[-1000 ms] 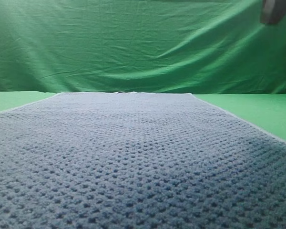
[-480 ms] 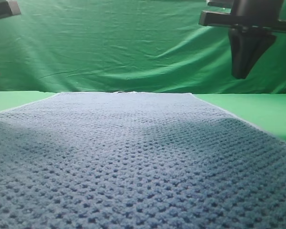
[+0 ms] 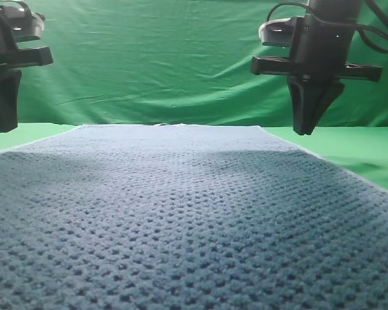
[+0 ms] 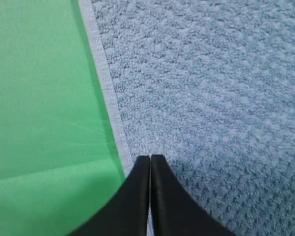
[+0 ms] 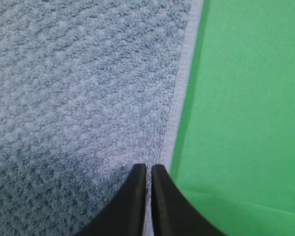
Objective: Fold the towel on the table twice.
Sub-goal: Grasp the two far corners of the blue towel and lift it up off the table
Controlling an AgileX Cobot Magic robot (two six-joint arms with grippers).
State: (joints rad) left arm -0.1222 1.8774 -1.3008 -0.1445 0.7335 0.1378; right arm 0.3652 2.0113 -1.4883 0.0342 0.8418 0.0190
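The blue-grey waffle-weave towel (image 3: 181, 206) lies flat on the green table (image 3: 355, 152) and fills most of the exterior view. My left gripper (image 3: 3, 127) hangs in the air over the towel's left edge, fingers pressed together and holding nothing. In the left wrist view its tips (image 4: 150, 158) point down at the pale hem (image 4: 105, 83) of the towel (image 4: 211, 98). My right gripper (image 3: 306, 131) hovers above the right edge, tapered to a point and empty. Its tips (image 5: 148, 167) sit just inside the hem (image 5: 182, 88) of the towel (image 5: 78, 88).
A wrinkled green cloth backdrop (image 3: 168, 64) hangs behind the table's far edge. Bare green table shows outside the towel on the left (image 4: 39, 98) and on the right (image 5: 250, 98). Both arms cast shadows across the towel.
Both grippers have come down into view from above, the left over the towel's left edge and the right over its right edge. The towel has not moved.
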